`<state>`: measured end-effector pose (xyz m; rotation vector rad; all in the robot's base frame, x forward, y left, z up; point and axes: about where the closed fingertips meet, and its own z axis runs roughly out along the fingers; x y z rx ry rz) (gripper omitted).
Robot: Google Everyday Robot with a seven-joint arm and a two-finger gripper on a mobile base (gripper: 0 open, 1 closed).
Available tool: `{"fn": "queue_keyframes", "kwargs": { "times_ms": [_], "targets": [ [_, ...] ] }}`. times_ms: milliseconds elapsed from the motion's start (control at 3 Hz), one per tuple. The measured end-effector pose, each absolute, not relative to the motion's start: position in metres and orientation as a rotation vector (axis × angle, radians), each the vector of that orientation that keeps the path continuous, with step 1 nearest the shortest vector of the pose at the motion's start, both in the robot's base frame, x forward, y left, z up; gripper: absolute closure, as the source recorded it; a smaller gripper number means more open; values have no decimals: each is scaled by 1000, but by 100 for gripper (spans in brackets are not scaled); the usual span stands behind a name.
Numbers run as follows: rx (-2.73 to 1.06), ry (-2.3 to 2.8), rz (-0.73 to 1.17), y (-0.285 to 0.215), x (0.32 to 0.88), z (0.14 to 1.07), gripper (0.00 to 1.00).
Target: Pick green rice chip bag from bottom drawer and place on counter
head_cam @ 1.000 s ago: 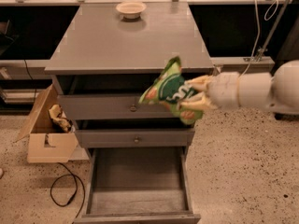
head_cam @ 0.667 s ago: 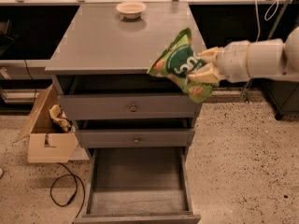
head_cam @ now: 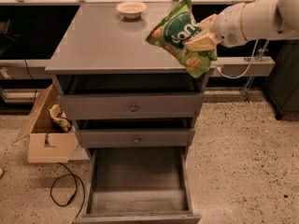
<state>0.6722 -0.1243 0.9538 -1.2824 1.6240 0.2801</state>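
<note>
Risk sits mostly at the right front corner of the wide, flat grey counter (head_cam: 103, 45). Your cream-coloured two-finger gripper (head_cam: 200, 40) hangs above that corner with its fingers clamped on the small, crinkled green rice chip bag (head_cam: 177, 29). The bag is raised clear of the surface and tilted, its lower end drooping toward the edge. Part of it looks to overhang the right side. If you let go here, it could land half off the slab, tip over the overhang and drop to the speckled floor (head_cam: 233, 162). It could also fall toward the deep grey wooden bottom drawer (head_cam: 138, 185), which stands pulled out below the front edge.

The grip is on one side of the bag, near its middle. I judge that a light, air-filled packet like this can swivel or slide between the fingers if you swing the arm quickly, so carry it inward slowly. Lower it before opening, since a release from height would let it bounce or skid on the smooth top.

Watch the small pale round bowl (head_cam: 131, 8) at the back of the counter. It is well apart from the bag, but a long sweep left and rearward could nudge it.
</note>
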Motion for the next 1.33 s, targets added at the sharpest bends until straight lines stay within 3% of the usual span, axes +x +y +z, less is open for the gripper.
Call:
{"fn": "queue_keyframes", "kwargs": {
  "times_ms": [667, 1333],
  "targets": [
    [-1290, 1613, 286, -108, 689, 958, 100],
    [-1127, 1774, 212, -43, 796, 944, 100]
  ]
}}
